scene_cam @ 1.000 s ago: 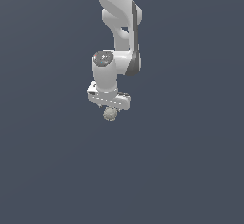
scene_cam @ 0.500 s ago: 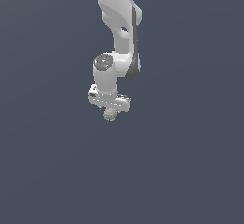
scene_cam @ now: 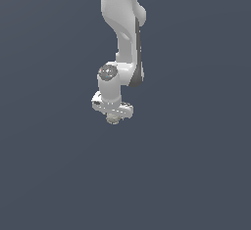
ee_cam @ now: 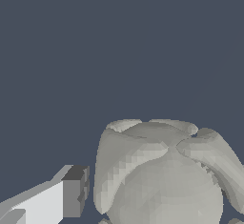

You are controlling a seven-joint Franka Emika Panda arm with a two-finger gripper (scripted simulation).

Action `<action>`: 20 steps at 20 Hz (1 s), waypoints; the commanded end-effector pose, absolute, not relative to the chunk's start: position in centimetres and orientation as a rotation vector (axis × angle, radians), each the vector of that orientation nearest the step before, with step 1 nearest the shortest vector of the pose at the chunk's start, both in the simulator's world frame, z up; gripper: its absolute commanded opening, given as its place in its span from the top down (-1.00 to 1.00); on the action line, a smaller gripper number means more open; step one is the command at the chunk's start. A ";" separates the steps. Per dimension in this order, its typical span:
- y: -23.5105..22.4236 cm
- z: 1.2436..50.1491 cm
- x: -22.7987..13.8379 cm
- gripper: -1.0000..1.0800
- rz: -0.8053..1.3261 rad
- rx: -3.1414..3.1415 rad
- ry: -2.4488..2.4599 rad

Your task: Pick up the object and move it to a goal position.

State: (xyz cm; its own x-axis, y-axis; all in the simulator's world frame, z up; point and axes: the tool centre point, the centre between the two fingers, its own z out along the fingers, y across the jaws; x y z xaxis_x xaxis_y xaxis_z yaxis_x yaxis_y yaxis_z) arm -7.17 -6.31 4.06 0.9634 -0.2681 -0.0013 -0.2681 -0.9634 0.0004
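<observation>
Plain slate backdrop, open hand around ball

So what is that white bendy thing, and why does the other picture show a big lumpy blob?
The white bendy thing is a robot arm, drawn by a computer, not filmed. At its lower end is a gripper, with jaws that pinch things like two fingers. One picture is taken from a camera standing away from the arm, so you see the lower part of the arm. The other comes from a tiny camera on the arm's wrist, looking past the jaws. The blob is a small lumpy ball; it only looks huge because that camera is so close. In the far picture the ball peeks out under the gripper, which is around it but not yet pinching it. Everything around is plain dark grey, with nothing else lying anywhere in view.
</observation>
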 end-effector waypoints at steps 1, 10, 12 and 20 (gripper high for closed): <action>-6.3 3.9 -7.1 1.00 0.000 3.113 -0.425; -6.3 3.9 -7.1 1.00 0.000 3.113 -0.425; -6.3 4.0 -7.1 1.00 0.001 3.113 -0.425; -5.2 5.8 -5.8 1.00 0.001 3.113 -0.425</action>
State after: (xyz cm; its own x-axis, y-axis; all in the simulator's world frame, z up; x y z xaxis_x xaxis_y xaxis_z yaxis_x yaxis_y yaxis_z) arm -6.22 -5.53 5.25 0.9633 -0.2685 -0.0005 -0.2685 -0.9633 -0.0001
